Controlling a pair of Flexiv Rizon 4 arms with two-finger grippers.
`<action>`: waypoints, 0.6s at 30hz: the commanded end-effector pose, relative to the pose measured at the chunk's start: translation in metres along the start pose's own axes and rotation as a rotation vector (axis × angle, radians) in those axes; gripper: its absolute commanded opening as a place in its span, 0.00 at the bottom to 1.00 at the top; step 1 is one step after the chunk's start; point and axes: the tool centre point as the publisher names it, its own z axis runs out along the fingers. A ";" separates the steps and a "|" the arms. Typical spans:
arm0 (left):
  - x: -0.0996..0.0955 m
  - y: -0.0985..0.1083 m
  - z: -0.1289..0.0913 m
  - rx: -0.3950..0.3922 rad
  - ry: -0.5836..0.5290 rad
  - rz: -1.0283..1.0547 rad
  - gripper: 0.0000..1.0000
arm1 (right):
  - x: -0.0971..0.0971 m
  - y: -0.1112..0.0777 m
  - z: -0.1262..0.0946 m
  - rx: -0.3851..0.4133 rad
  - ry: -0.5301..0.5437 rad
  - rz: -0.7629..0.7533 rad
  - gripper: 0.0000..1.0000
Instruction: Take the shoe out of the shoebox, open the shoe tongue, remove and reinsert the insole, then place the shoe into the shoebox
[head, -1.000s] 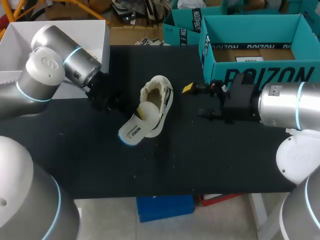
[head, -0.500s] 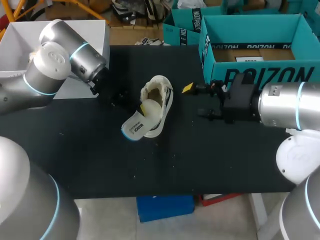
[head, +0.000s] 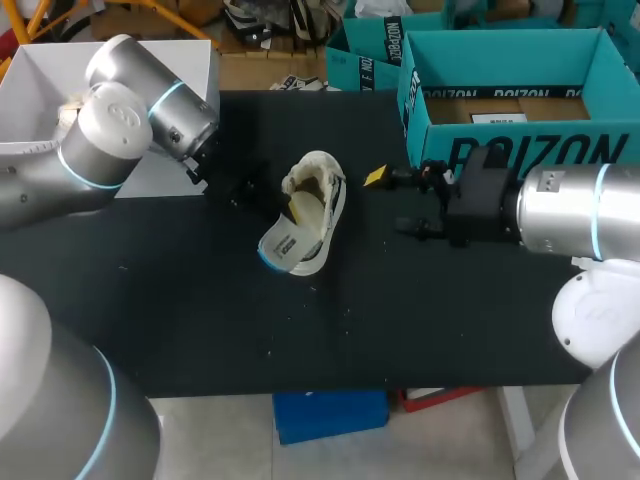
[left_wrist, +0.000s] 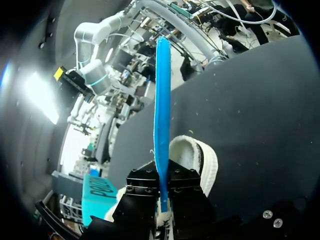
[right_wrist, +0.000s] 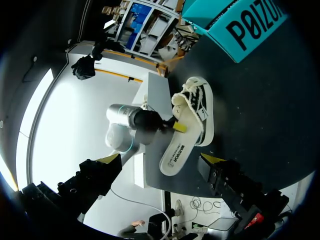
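Our left gripper (left_wrist: 162, 192) pinches the blue-edged insole (left_wrist: 161, 110) edge-on between its fingers, right at the white shoe (head: 318, 195). The shoe lies on the black table (head: 180, 310), outside the teal shoebox (head: 520, 150) and near its front wall. One end of the insole sits at the shoe's opening; the other juts out over the table. Our right gripper (head: 392, 205) hangs between shoe and shoebox, fingers spread wide, holding nothing.

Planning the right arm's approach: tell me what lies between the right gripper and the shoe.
Only bare black table lies between the right gripper and the shoe, as the head view shows.
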 end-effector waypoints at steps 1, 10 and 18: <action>0.003 0.004 0.004 -0.010 -0.002 -0.010 0.00 | 0.000 0.000 0.001 -0.001 0.000 0.000 1.00; 0.000 0.024 0.011 -0.055 -0.003 -0.028 0.00 | 0.000 0.000 0.001 -0.001 0.000 0.000 1.00; -0.004 0.032 0.006 -0.124 -0.003 -0.050 0.00 | 0.000 0.000 0.001 -0.001 0.000 0.000 1.00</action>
